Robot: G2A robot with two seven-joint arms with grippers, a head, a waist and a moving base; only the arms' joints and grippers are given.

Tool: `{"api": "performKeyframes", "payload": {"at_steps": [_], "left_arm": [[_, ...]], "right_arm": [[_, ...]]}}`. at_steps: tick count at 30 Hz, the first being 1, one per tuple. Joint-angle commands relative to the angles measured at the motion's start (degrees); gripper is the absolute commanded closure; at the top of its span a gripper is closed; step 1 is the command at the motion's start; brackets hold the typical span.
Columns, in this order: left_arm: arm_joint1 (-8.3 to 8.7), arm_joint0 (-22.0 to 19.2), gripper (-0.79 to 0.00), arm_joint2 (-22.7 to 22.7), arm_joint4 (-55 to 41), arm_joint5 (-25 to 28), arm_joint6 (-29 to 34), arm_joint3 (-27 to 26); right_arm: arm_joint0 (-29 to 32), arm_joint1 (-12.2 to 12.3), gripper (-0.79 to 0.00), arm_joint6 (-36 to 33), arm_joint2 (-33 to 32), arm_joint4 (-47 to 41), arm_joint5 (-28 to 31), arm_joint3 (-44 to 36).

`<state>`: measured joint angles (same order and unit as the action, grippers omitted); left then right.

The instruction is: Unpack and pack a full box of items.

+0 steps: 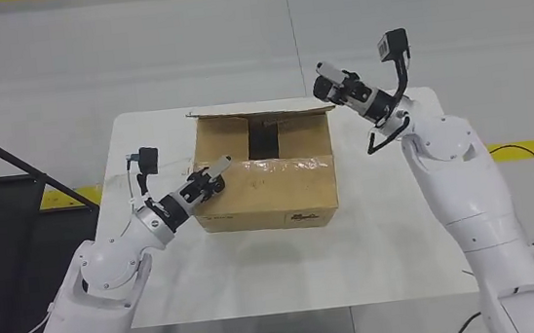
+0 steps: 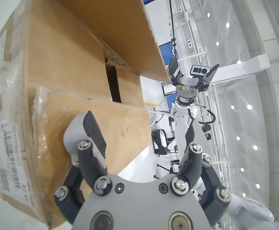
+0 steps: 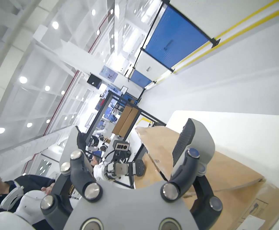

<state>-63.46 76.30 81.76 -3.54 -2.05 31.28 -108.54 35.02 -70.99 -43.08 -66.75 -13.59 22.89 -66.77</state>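
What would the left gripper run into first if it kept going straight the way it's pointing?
Most likely the cardboard box: the left gripper, jaws open, points at the near folded flap on its top, close to it. Whether it would catch the flap's edge or skim over it is unclear.

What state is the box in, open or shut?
Partly open. On the cardboard box the far flap is raised and a dark gap shows beyond the near flap, which lies flat. Contents: cannot tell.
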Motion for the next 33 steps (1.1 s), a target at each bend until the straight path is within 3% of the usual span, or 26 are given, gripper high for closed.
{"api": "performKeyframes", "payload": {"at_steps": [1,9,17,33], "left_arm": [[-0.02,-0.06,-0.785,-0.13,-0.01,0.08,-0.04,0.1],[-0.13,-1.31,-0.785,-1.26,0.58,-0.1,0.13,1.03],[-0.24,-2.36,-0.785,-2.12,1.63,-0.73,-0.32,2.06],[-0.29,-1.0,-0.785,-0.91,2.36,0.21,-3.57,1.8]], "right_arm": [[0.08,0.26,-0.785,-3.61,-0.48,-0.69,0.57,0.13],[1.65,1.32,-0.785,-11.08,-0.32,3.67,-4.43,-0.9],[2.36,1.72,-0.785,-20.05,0.77,1.22,-5.97,-1.5],[1.44,1.55,-0.785,-21.95,3.69,1.12,-7.44,3.57]]}}
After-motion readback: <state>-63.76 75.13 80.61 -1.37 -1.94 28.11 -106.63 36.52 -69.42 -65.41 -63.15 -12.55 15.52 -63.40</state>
